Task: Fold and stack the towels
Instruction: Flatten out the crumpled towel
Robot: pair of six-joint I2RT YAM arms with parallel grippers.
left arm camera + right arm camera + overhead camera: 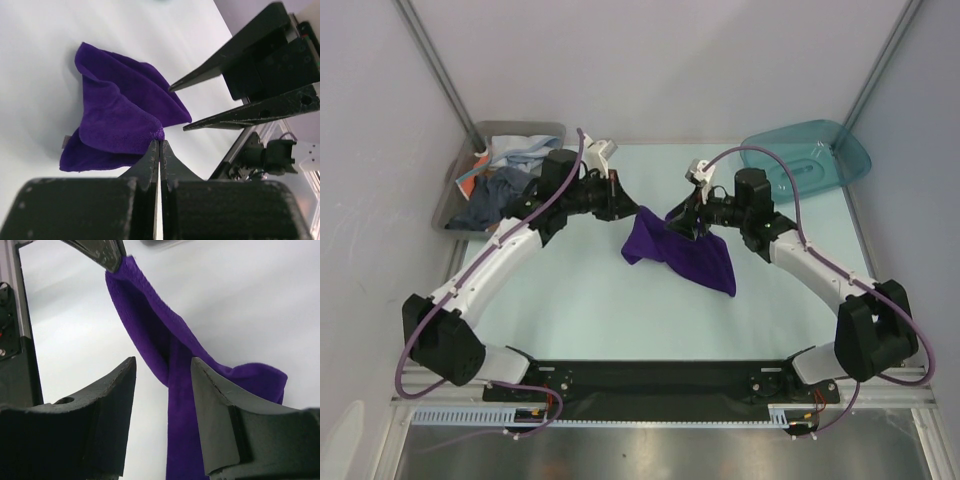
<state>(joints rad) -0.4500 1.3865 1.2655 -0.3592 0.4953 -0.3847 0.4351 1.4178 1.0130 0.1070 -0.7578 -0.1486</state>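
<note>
A deep purple towel (682,252) lies bunched at the table's middle, one corner lifted. My left gripper (628,203) is shut on that corner; the left wrist view shows the jaws (159,141) pinching the towel (117,115). My right gripper (686,222) is open above the towel's upper edge; in the right wrist view the towel (185,385) hangs between its spread fingers (162,365). Other towels, pale blue (520,152), dark grey-blue (492,195) and orange-red (472,172), lie in the grey bin.
A grey plastic bin (452,190) stands at the back left. A teal translucent bin (810,160) lies at the back right. White walls close the table on three sides.
</note>
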